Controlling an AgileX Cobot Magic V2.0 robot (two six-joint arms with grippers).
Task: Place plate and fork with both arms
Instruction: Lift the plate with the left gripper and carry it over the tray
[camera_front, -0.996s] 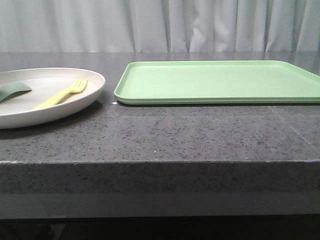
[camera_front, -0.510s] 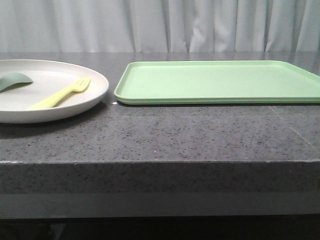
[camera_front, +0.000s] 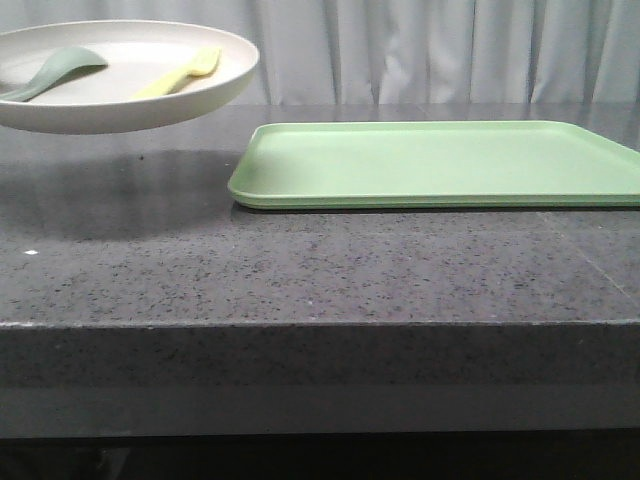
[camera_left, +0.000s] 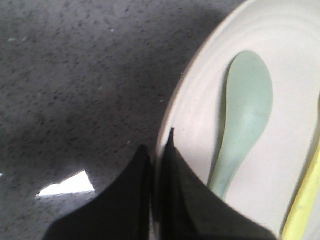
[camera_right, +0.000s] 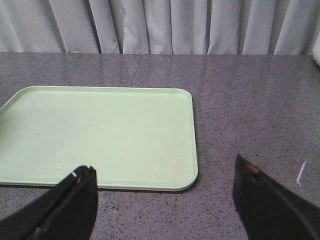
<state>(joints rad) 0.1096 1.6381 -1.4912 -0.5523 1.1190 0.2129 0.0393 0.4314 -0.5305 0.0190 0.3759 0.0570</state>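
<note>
The big round cream plate is up in the air, above the dark speckled table, on the robot's left side. It does not touch the table, and a soft shadow lies on the table under it. The plate tips a little, with its left part lower in the front view. Two things lie in the plate. One is the small pale-yellow fork, which lies near the right part of the plate. The other is a dull teal-green spoon, which lies near the left part, well apart from the fork. In the left wrist view, the left gripper pinches the rim of the plate. One black finger is under the rim and one is on top, and they are squeezed tight on it. The spoon lies just beside the top finger, and a bit of the yellow fork shows at the edge. A flat light-green tray lies on the table to the right of the plate, and it has nothing on it. In the right wrist view, the right gripper hangs near the tray's edge. Its two black fingers are spread wide apart and they hold nothing.
</note>
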